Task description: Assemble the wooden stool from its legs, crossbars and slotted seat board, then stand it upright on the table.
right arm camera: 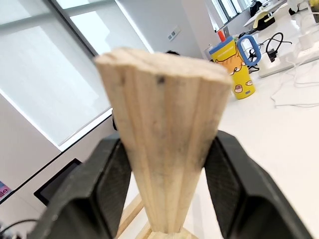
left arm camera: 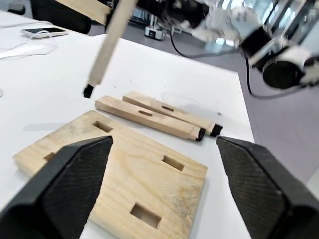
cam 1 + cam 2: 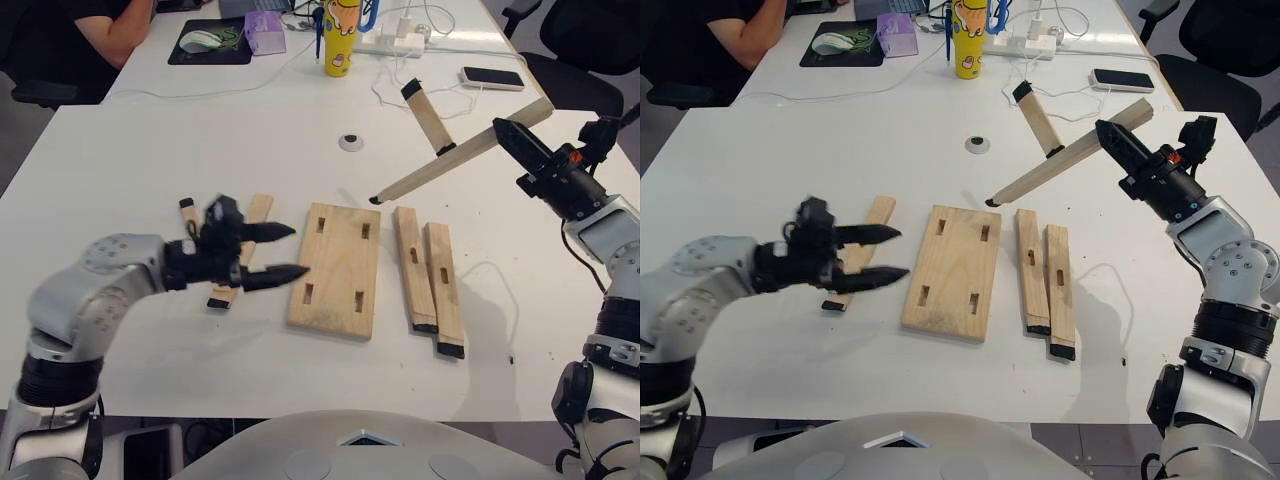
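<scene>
Seat board (image 3: pixel 335 265) was pale wood, legs (image 3: pixel 416 285) too but with black tips. Surface (image 3: pixel 150 150) was white, mug (image 3: pixel 341 40) was yellow.

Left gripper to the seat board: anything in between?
Nothing visible. The open left gripper hovers right at the left edge of the seat board. A wooden piece lies on the table beneath the gripper, back from its fingertips, not in the path.

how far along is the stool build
Early. Done: only a short piece looks joined to the long leg. In hand: the right pincer grips that leg, tilted over the table; the left pincer is open over two loose sticks. Left: the seat board lies flat, slots empty, two slotted pieces loose beside it; nothing stands upright.
</scene>
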Controlling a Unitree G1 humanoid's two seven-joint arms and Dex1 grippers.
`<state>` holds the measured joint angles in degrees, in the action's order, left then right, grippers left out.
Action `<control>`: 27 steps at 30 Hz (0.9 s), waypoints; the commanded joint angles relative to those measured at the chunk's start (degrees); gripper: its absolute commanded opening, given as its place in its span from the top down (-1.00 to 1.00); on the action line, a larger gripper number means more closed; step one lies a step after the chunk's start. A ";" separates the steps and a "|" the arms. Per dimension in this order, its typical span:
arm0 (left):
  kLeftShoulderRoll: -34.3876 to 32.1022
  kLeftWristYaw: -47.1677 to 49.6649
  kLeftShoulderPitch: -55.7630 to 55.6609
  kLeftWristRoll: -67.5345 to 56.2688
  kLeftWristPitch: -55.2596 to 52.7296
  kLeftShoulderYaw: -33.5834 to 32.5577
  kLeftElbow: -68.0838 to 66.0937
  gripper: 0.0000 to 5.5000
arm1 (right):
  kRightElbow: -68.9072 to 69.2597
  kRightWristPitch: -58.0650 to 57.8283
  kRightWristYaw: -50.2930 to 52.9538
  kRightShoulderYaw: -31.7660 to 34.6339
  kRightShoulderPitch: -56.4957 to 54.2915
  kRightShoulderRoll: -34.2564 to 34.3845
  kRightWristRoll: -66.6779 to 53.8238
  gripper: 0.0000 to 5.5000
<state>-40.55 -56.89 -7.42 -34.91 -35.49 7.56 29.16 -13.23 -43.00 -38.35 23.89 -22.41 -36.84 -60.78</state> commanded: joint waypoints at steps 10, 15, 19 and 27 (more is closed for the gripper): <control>9.99 -9.49 -11.22 38.34 44.67 29.92 -26.52 -0.41 | -4.55 1.53 -0.57 -0.63 -6.81 5.50 5.41 0.25; 13.44 -6.62 -10.23 41.75 40.51 30.89 -28.18 -0.41 | -2.99 0.29 -1.10 -0.79 -6.26 6.93 5.62 0.25; 15.66 -1.31 -11.42 45.00 36.44 29.06 -30.00 -0.41 | -1.35 -0.29 -0.69 -0.59 -5.22 7.59 5.79 0.25; 19.02 5.11 -13.01 46.62 24.69 25.15 -32.86 -0.41 | 2.08 -0.18 -2.29 -0.12 -4.41 9.13 5.36 0.25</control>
<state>-21.38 -52.43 -20.08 11.29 -8.52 33.74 -1.68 -13.12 -43.36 -39.08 23.36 -27.26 -28.01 -54.63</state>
